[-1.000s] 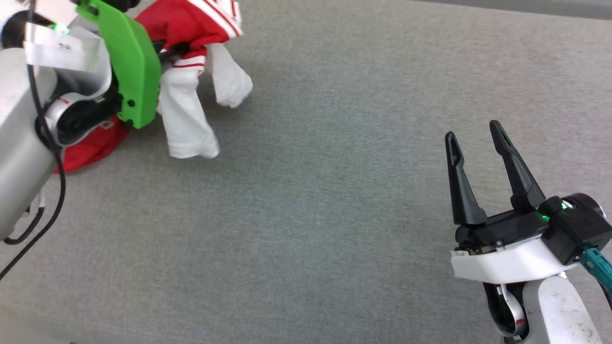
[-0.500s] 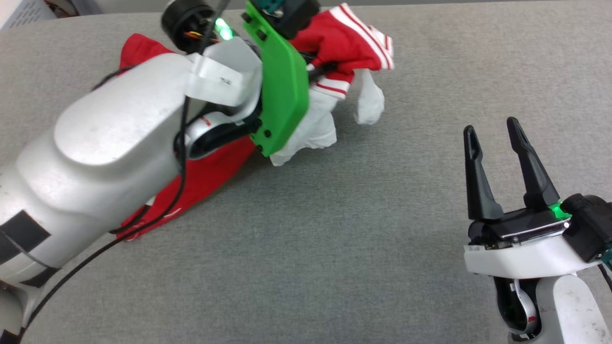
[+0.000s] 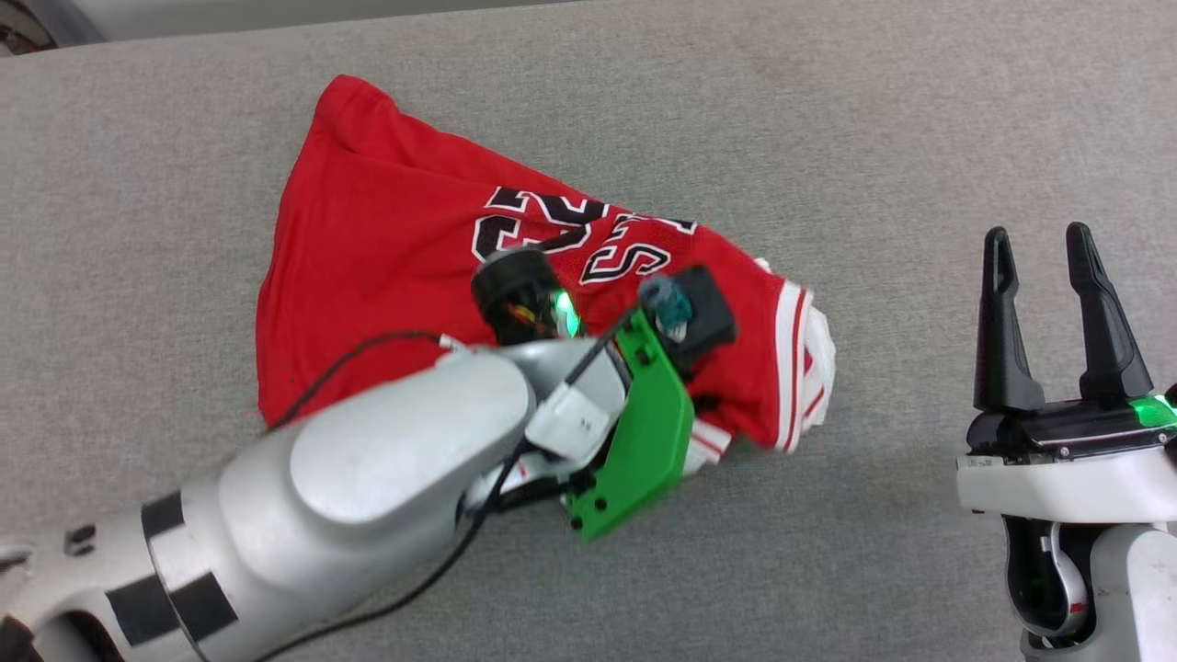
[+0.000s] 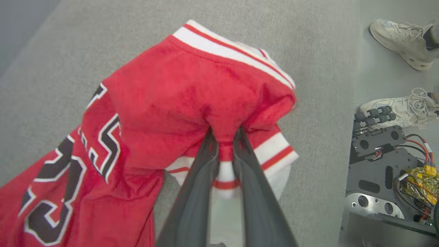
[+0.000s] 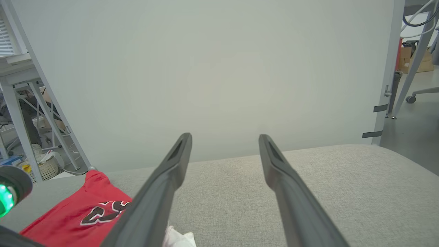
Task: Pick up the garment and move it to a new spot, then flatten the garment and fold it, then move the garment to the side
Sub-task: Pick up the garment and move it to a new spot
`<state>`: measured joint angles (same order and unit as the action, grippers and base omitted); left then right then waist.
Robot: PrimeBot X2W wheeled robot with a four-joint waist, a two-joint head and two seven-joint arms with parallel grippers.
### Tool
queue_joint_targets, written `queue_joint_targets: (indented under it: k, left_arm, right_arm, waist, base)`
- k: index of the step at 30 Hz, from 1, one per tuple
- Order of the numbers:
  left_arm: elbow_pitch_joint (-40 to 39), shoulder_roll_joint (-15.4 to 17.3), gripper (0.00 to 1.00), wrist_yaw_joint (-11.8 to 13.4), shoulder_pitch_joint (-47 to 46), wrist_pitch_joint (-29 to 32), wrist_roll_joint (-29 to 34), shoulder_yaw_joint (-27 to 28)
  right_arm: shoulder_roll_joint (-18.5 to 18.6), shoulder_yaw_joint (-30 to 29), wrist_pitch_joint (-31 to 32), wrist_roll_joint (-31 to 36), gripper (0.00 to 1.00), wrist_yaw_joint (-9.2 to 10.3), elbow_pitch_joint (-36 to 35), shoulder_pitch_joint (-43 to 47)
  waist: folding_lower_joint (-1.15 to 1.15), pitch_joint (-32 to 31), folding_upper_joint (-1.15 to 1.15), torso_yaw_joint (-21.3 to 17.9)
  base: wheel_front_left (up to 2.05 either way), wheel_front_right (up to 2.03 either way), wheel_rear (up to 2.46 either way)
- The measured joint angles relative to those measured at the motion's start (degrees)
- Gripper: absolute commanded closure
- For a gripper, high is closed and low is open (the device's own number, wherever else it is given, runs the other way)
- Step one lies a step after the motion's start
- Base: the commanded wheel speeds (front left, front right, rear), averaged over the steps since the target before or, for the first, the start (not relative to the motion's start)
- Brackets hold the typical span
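**Setting: a robotics laboratory or test workshop, seen from my cameras.**

I work at a grey fabric-covered surface point(image 3: 828, 138). It stands against a plain pale partition panel point(image 5: 219, 68), whose right edge carries strips of dark tape point(image 5: 380, 108).

- **Past the panel's left edge:** a metal-framed bench point(image 5: 20, 89) and, on the floor, a basket point(image 5: 48, 168) of odds and ends.
- **Past its right edge:** cardboard boxes point(image 5: 427, 65) and the castor of a wheeled chair point(image 5: 409, 99).
- **Beside the surface, in my left wrist view:** an open black chassis plate point(image 4: 380, 154) with bare red and black wiring point(image 4: 416, 144). A bystander's pale sneakers point(image 4: 399, 37) stand near it on a smooth grey floor point(image 4: 377, 68).
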<state>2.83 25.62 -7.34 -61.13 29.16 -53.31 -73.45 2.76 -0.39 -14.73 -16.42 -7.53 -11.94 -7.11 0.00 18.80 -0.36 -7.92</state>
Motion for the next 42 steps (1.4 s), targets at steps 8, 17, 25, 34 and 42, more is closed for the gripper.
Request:
queue_joint_targets:
  k: [8,17,25,34,42]
  left_arm:
    - [0.1,0.2,1.0,0.0,16.5,6.4,4.7,0.0]
    - [5.2,-1.1,0.0,0.0,17.6,-9.2,7.0,-0.1]
    - [3.9,-1.7,0.0,3.0,17.8,-22.8,8.4,5.5]
    - [3.8,1.1,0.0,15.5,23.1,-39.0,11.0,14.4]
    - [4.2,3.0,0.0,24.7,29.5,-43.8,13.7,23.0]
  right_arm:
    - [0.0,0.1,0.0,0.5,0.0,0.0,1.0,0.0]
    - [0.0,-0.5,0.0,1.2,0.0,0.0,2.8,2.3]
    - [0.0,-1.2,0.0,2.0,0.0,0.0,3.5,5.6]
    - [0.0,-2.3,0.0,3.2,0.0,0.0,3.9,7.4]
    - [0.0,-3.5,0.0,4.2,0.0,0.0,3.9,8.8]
  waist:
    - [0.0,0.3,0.0,2.1]
    - [0.0,-3.2,0.0,3.9]
    - [0.0,-7.9,0.0,6.4]
    - [0.0,-12.2,0.0,9.9]
    - [0.0,-14.5,0.0,12.6]
  base:
    - [0.0,0.0,0.0]
    - [0.0,0.0,0.0]
    - [0.0,0.0,0.0]
    - [0.0,0.0,0.0]
    - [0.0,0.0,0.0]
